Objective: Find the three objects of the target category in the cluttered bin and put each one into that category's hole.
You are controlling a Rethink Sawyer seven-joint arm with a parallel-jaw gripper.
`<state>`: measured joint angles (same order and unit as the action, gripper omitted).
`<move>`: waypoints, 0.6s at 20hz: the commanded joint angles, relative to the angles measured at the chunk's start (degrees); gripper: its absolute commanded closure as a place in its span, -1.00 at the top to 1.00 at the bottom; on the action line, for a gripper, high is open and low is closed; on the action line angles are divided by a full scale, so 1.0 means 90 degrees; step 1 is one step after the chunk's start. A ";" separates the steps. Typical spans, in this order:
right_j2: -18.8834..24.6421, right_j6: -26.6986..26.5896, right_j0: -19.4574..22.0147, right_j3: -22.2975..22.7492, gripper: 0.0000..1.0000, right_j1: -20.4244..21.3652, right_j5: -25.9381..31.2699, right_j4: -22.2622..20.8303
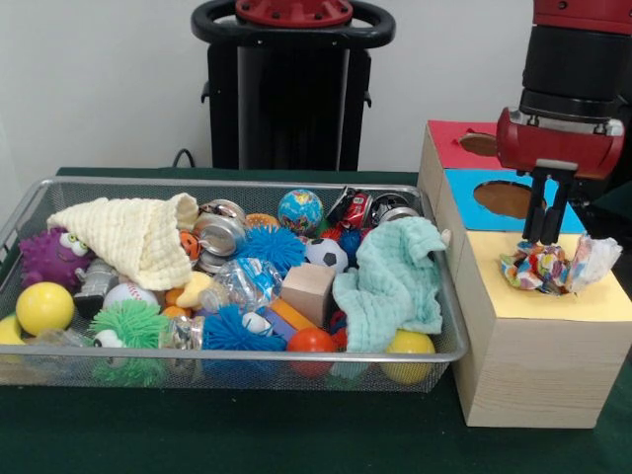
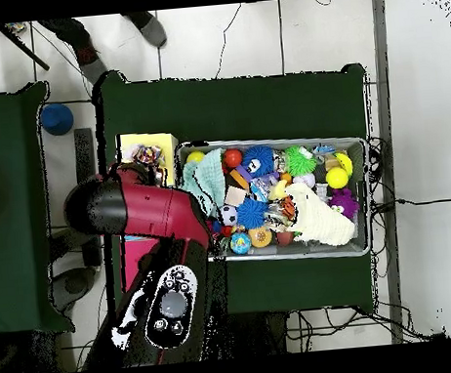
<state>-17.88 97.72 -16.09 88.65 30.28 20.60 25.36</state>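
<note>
Robot end effector [image 1: 545, 240] over a sorting box beside a full toy bin.
At right, its fingers stand pressed close together, touching a crinkled colourful wrapper bundle [image 1: 555, 267] on the wooden box's [image 1: 523, 360] yellow section. At left, the wire mesh bin [image 1: 237, 360] holds balls, spiky toys, cloths, crushed drink cans and a wooden block [image 1: 308, 291].

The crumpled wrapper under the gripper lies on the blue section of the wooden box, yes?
Not quite. The front view shows the crumpled wrapper under the gripper lying on the yellow section of the wooden box, not on the blue section.
</note>
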 commanded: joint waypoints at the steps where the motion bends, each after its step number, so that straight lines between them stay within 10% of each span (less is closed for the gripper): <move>1: 0.0228 0.1502 0.0088 -0.0289 -1.00 -0.0470 -0.0673 0.0085; 12: 0.0204 0.1709 -0.0113 -0.0386 -1.00 -0.0829 -0.1218 0.0307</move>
<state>-18.61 97.72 -17.11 86.50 27.50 12.82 25.37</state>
